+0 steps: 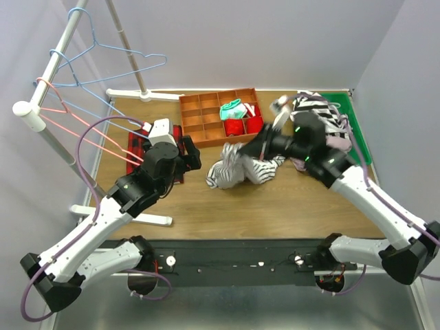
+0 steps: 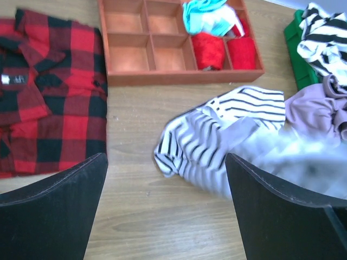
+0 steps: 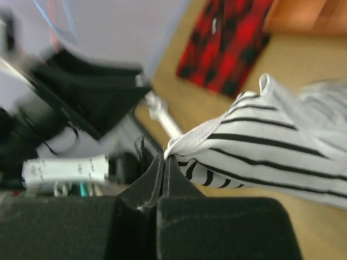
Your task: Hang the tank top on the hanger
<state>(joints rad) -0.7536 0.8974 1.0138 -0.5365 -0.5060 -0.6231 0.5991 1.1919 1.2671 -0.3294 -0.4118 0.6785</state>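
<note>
Right wrist view gives the clearest read: the right gripper point(image 3: 164, 160) has its two dark fingers pressed together on a thin edge of the soft white tank top with narrow black stripes point(image 3: 260, 146), which trails off to the right above the wooden tabletop. From above, the garment sits bunched mid-table, just in front of the orange-brown wooden divided tray point(image 1: 218, 100). The thin light-blue wire hanger point(image 1: 155, 58) hangs well apart, on the white clothes rack point(image 1: 62, 58) at the far left.

The left gripper point(image 2: 165, 160) is spread wide and holds nothing, poised between the red-black plaid shirt point(image 2: 49, 92) and the tank top.

To do this step well, I would lift by the pinched edge until the fabric hangs free. The spread claw should then find a shoulder strap before either arm goes for the hanger.

A small white tag shows at the plaid shirt's collar, but it is too blurred to read.
</note>
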